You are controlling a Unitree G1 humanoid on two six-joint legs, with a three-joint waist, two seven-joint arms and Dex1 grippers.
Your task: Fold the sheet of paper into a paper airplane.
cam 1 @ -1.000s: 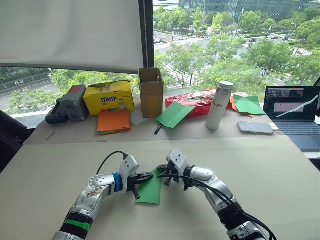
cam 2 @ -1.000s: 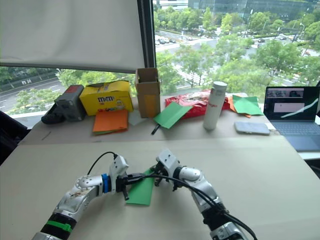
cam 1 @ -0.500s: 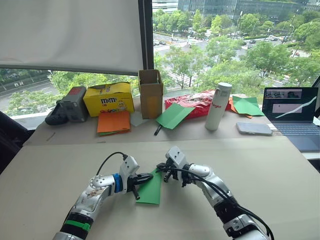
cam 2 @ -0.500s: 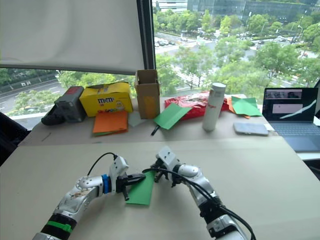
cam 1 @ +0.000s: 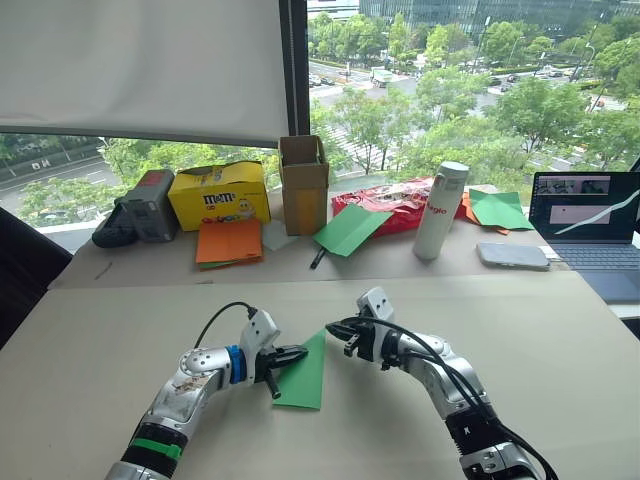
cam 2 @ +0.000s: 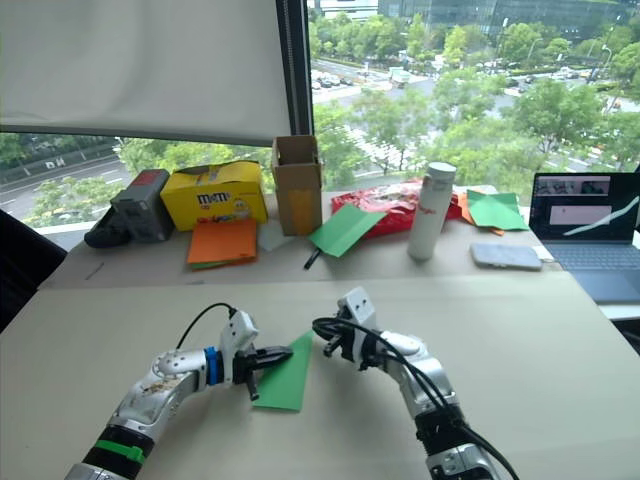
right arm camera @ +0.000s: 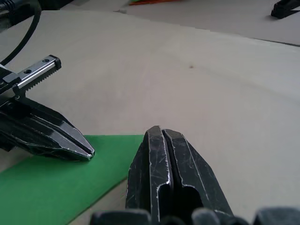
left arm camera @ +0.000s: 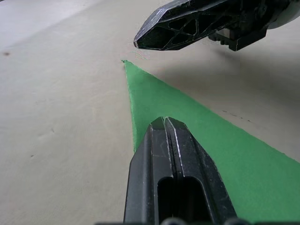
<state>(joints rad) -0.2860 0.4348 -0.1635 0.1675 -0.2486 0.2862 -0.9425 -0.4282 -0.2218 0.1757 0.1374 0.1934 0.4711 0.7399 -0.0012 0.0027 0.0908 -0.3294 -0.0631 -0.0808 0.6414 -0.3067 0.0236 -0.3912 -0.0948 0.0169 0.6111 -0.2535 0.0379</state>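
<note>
On the tan tabletop [cam 1: 120, 330] in front of you, the thin bright green paper, folded to a pointed wedge [cam 1: 305, 372], is lying flat between your two arms. Your left gripper [cam 1: 290, 354] is sitting at the paper's left edge with its black fingers [left arm camera: 174, 154] pressed together; whether they are pinching the sheet, you cannot tell. Your right gripper [cam 1: 334, 327] is hovering just beyond the paper's pointed tip, fingers [right arm camera: 165, 154] closed on nothing, not touching the sheet.
</note>
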